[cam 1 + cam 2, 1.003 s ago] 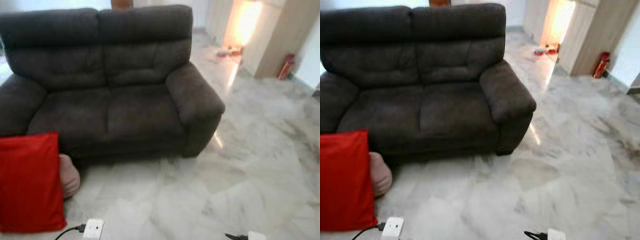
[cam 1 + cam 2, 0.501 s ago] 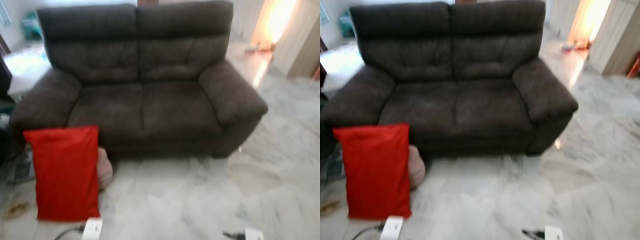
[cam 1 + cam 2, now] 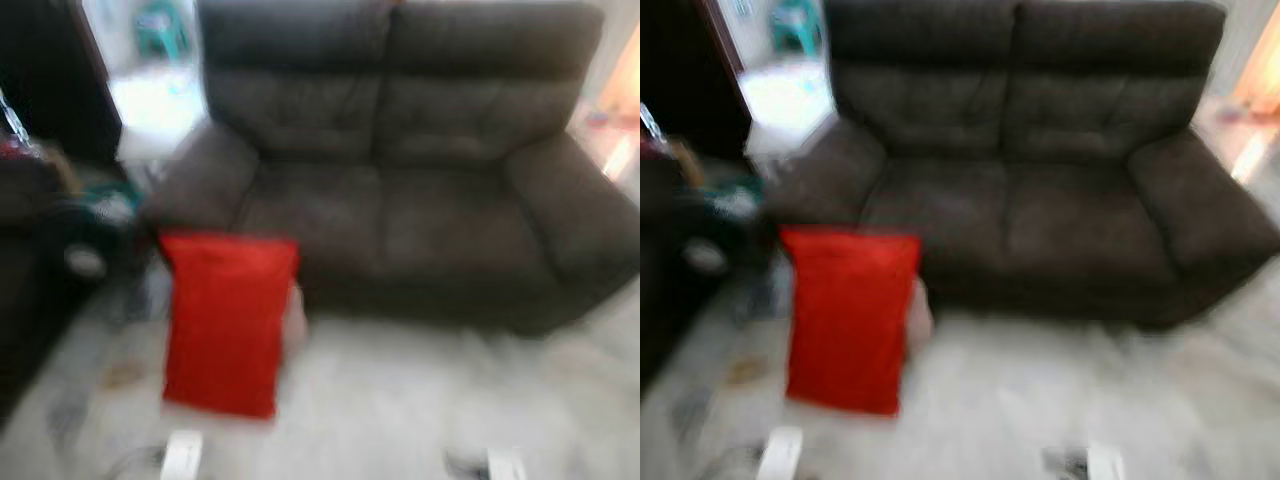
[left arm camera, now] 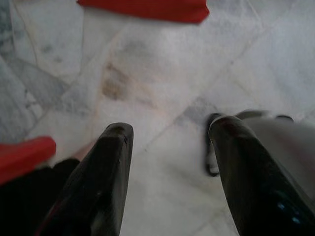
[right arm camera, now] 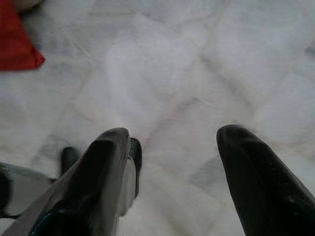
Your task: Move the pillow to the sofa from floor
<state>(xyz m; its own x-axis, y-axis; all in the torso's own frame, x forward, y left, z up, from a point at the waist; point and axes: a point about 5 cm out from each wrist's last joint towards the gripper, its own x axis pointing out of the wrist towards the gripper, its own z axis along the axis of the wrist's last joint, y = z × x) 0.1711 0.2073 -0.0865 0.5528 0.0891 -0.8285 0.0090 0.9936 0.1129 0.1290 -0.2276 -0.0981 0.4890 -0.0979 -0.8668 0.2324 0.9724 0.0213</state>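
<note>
No step was complete: red pillow stood on the floor against the sofa; both end effectors, left and right, hung spread and empty.

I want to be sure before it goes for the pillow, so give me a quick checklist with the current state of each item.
1. Red pillow located, upright on the floor against the sofa front: ok.
2. Sofa seat free to take the pillow: ok.
3. Left gripper open and holding nothing: ok.
4. Right gripper open and holding nothing: ok.
5. Head views sharp enough to aim a grasp: not ok, both are blurred.
6. Pale object behind the pillow will not snag: cannot tell.
</note>
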